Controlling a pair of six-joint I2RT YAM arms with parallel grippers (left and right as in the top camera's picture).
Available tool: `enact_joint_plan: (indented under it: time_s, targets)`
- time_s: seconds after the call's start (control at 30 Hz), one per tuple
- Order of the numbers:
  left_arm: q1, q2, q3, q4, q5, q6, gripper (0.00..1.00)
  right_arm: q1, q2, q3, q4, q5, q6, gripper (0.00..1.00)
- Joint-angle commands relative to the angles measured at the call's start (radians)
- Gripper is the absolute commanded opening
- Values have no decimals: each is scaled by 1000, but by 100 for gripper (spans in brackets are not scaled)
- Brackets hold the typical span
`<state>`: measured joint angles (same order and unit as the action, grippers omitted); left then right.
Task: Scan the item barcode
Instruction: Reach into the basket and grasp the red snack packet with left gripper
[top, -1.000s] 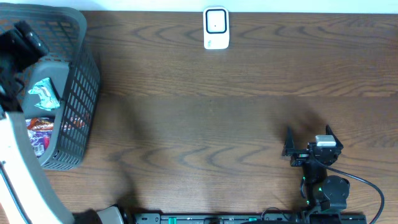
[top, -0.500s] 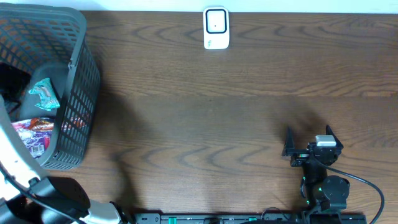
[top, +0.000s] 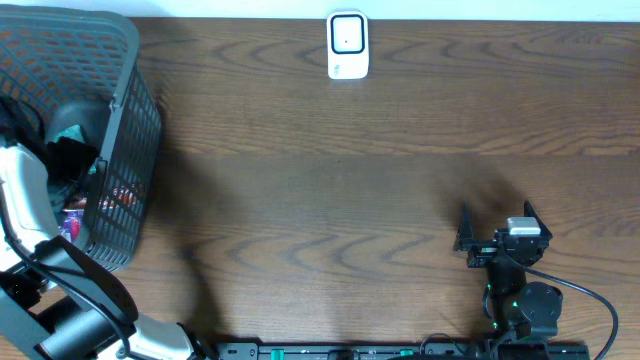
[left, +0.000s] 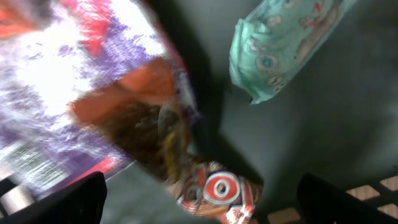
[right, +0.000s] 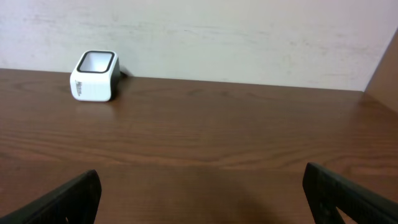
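Three crinkled packets lay inside the one dark mesh basket (top: 130, 150) at the left end of the surface (top: 350, 200): a purple-and-white packet (left: 74, 106), a mint-green packet (left: 280, 50) and an orange-brown packet (left: 155, 137) with red lettering, all blurred. The left gripper (left: 208, 202) hung over them, spread wide and holding nothing. The right gripper (top: 497, 225) sat spread and empty near the front edge. One white scanner (top: 348, 45) stood at the far edge.

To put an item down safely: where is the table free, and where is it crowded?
Free: the tabletop between the basket, the white scanner and the right tool. Crowded: inside the basket, with snack packets and the left arm.
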<state>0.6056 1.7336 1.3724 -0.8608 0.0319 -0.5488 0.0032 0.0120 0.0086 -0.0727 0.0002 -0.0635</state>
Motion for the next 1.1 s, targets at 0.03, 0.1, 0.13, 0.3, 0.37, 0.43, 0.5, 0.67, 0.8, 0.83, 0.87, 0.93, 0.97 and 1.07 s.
enact_joint_plan:
  time_s: [0.03,0.1,0.13,0.3,0.37,0.43,0.5,0.67,0.8,0.83,0.87,0.93,0.97,1.07]
  targets:
    - [-26,0,-47,49,48,8,98,-6,-6,-3,-2,8,-13,99]
    - [-43,0,-48,52,45,9,98,-6,-6,-3,-2,8,-13,99]
    - [-51,0,-48,49,36,9,98,-6,-6,-3,-2,8,-13,99]
    - [-83,1,-60,40,-53,-14,98,-6,-6,-3,-2,8,-13,99]
    - [-85,1,-80,40,-106,-37,98,-6,-6,-3,-2,8,-13,99]
    - [-85,1,-105,42,-139,-66,98,-6,-6,-3,-2,8,-13,99]
    - [-85,3,-134,52,-153,-83,98,-6,-6,-3,-2,8,-13,99]
    - [-85,6,-209,130,-149,-87,98,-6,-6,-3,-2,8,-13,99]
    - [-85,6,-221,204,-149,-21,96,-6,-6,-3,-2,8,-13,99]
    - [-85,6,-221,217,-149,-5,91,-6,-6,-3,-2,8,-13,99]
    - [-85,6,-221,227,-149,11,84,-6,-6,-3,-2,8,-13,99]
    - [-85,6,-221,235,-149,21,66,-6,-6,-3,-2,8,-13,99]
    - [-85,6,-221,238,-148,21,59,-6,-6,-3,-2,8,-13,99]
    - [-85,5,-221,246,-148,21,21,-6,-6,-3,-2,8,-13,99]
